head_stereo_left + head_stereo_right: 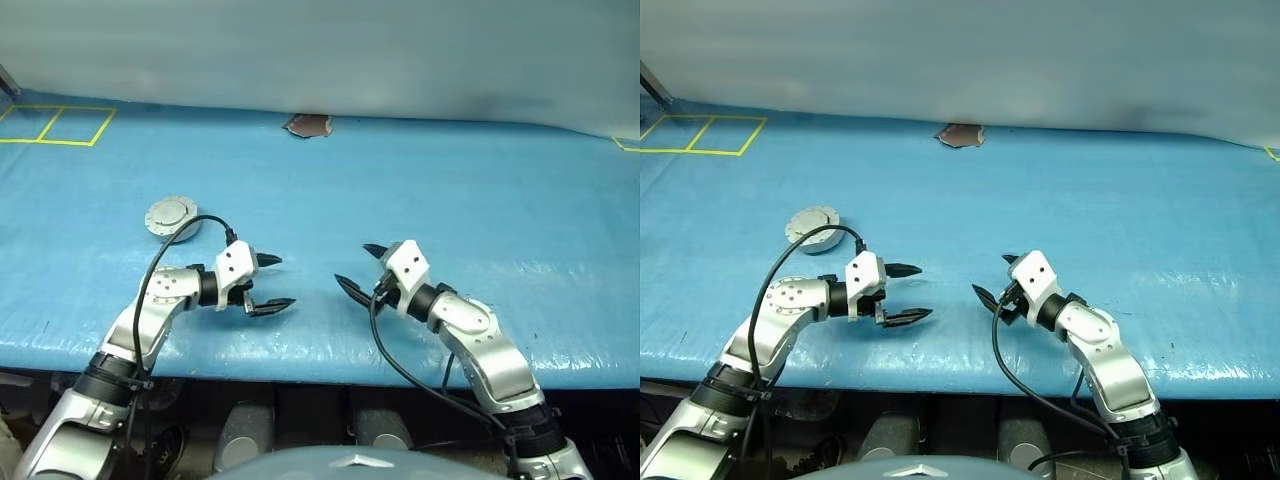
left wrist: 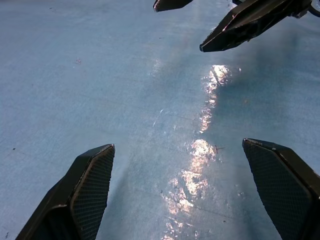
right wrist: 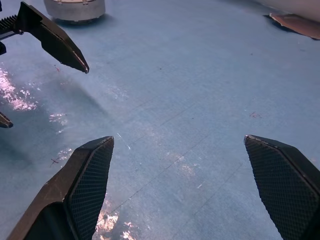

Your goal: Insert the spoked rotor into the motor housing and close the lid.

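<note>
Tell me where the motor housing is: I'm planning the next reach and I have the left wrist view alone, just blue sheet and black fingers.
Observer: The motor housing stands on the blue table cover, to the left of the left gripper and farther from the robot.
Operator: Is it open?
Observer: No, the lid looks shut, its pale grey face flat on top.
Operator: And the fingers at the top of my view?
Observer: They belong to the right gripper, which is open and holds nothing.
</note>
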Robot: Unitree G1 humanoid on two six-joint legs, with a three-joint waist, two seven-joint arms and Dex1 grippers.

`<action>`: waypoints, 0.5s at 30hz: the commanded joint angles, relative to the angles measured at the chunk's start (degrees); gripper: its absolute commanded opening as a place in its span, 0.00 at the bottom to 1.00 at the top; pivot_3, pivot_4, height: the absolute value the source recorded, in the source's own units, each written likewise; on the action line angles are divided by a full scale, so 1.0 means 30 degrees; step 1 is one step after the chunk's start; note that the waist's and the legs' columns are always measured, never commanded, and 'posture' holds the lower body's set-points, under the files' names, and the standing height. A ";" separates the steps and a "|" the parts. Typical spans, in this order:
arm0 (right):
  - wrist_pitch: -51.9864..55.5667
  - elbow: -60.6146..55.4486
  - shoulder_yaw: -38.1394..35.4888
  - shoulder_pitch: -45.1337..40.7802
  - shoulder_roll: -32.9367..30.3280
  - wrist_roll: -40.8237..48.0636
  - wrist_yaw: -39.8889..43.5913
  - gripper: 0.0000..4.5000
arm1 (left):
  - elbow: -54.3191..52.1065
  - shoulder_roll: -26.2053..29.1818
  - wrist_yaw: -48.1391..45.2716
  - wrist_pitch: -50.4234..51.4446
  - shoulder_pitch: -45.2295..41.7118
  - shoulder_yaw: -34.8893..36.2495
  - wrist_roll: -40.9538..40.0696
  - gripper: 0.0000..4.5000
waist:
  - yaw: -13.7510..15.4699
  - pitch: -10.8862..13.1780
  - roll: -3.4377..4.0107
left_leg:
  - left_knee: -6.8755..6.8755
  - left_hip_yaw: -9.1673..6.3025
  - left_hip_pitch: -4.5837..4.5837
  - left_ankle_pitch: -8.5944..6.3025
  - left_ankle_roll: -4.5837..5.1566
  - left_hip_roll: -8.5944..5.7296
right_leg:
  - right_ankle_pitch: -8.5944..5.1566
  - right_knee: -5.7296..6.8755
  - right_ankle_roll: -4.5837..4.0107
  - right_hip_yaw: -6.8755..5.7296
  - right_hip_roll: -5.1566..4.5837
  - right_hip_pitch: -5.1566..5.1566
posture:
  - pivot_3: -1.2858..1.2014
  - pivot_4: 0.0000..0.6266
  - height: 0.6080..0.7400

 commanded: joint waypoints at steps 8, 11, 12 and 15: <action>-0.0632 -0.0279 -0.0009 -0.0064 0.0200 -0.0855 -0.0319 0.98 | 0.0518 -0.0582 0.0418 -0.1115 -0.0144 0.0837 0.0342 0.99 | 0.0014 0.0000 0.0000 | 0.0002 0.0004 0.0001 0.0000 0.0000 -0.0001 | 0.0001 0.0001 0.0002 0.0002 0.0001 0.0004 | 0.52 0.24 1.00; -0.0601 -0.0418 0.0085 0.0088 0.0217 -0.1028 -0.0420 0.98 | 0.0585 -0.0694 0.0463 -0.1215 -0.0208 0.0875 0.0449 0.99 | 0.0016 0.0000 0.0000 | 0.0002 0.0004 0.0002 0.0000 0.0000 -0.0001 | 0.0001 0.0002 0.0002 0.0001 0.0002 0.0005 | 0.52 0.24 1.00; -0.0573 -0.0506 0.0089 0.0161 0.0224 -0.1051 -0.0457 0.98 | 0.0571 -0.0739 0.0472 -0.1194 -0.0218 0.0910 0.0427 0.99 | 0.0017 0.0000 0.0000 | 0.0002 0.0004 0.0002 0.0000 0.0000 -0.0001 | 0.0001 0.0002 0.0002 0.0001 0.0002 0.0005 | 0.52 0.24 1.00; -0.0519 -0.0654 0.0058 0.0296 0.0279 -0.1166 -0.0579 0.98 | 0.0540 -0.0858 0.0464 -0.1142 -0.0266 0.1015 0.0345 0.99 | 0.0017 0.0000 0.0000 | 0.0002 0.0005 0.0002 0.0000 0.0000 0.0000 | 0.0001 0.0003 0.0002 0.0001 0.0003 0.0004 | 0.52 0.24 1.00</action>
